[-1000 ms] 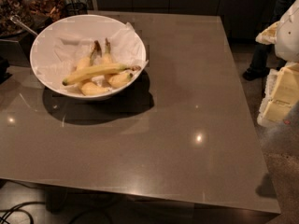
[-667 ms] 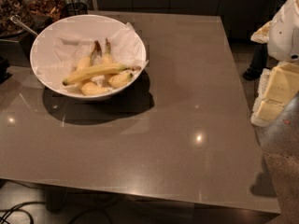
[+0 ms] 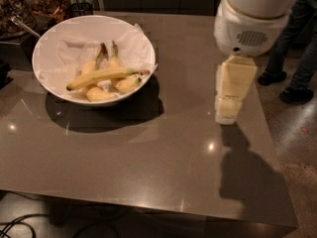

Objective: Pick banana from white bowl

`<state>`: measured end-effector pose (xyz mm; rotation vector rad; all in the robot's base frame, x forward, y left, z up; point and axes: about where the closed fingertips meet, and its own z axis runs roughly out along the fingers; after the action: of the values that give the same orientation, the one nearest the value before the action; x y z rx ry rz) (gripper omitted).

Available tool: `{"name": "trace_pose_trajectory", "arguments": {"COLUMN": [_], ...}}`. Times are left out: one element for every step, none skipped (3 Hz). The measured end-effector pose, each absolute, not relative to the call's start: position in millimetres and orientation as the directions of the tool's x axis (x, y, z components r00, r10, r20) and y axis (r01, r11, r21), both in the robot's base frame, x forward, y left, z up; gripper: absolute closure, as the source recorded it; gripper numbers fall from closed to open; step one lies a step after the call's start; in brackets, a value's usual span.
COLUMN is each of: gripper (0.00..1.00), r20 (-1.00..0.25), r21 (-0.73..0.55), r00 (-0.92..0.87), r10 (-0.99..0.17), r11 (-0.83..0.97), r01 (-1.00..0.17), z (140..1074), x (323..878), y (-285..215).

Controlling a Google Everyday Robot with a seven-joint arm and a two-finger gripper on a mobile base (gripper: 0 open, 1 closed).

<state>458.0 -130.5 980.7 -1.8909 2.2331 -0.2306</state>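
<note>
My gripper (image 3: pixel 227 114) hangs point-down over the right part of the table (image 3: pixel 148 152), well apart from the bowl (image 3: pixel 91 17). Whether it is open or closed I cannot tell. I can see nothing in it, and the banana (image 3: pixel 101 76) is not in my grasp: it lies in the bowl.

From my gripper the banana lies across the view to the left and a little farther back. Bare tabletop is between us. Its long axis runs almost straight across the view. The greenish tip is at the left and slightly nearer the camera, and the dark stem end points right, toward me, close to the rim. It rests on top of the shorter bananas (image 3: pixel 128 85), crossing over them on the crumpled paper (image 3: pixel 69 48), so it is the uppermost fruit.

I judge the reach must go left and then down over the rim. My wrist should turn so the jaws close across the banana's width, not along it.

Above the gripper my wrist housing (image 3: pixel 250 29) stands nearly upright. My shadow falls on the table, offset toward the camera, which suggests I am clear of the surface.
</note>
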Motion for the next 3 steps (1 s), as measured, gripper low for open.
{"name": "trace_pose_trajectory", "arguments": {"gripper": [0.00, 0.00, 0.00], "r20": [-0.062, -0.080, -0.070], "r21": [-0.268, -0.257, -0.232], "r00": [-0.146, -0.116, -0.020], "r10": [-0.987, -0.990, -0.997], "r11": [0.157, 0.133, 0.036], "r01": [-0.950, -0.957, -0.972], "z": [983, 986, 986], "x": [463, 474, 495], "y": [-124, -109, -66]}}
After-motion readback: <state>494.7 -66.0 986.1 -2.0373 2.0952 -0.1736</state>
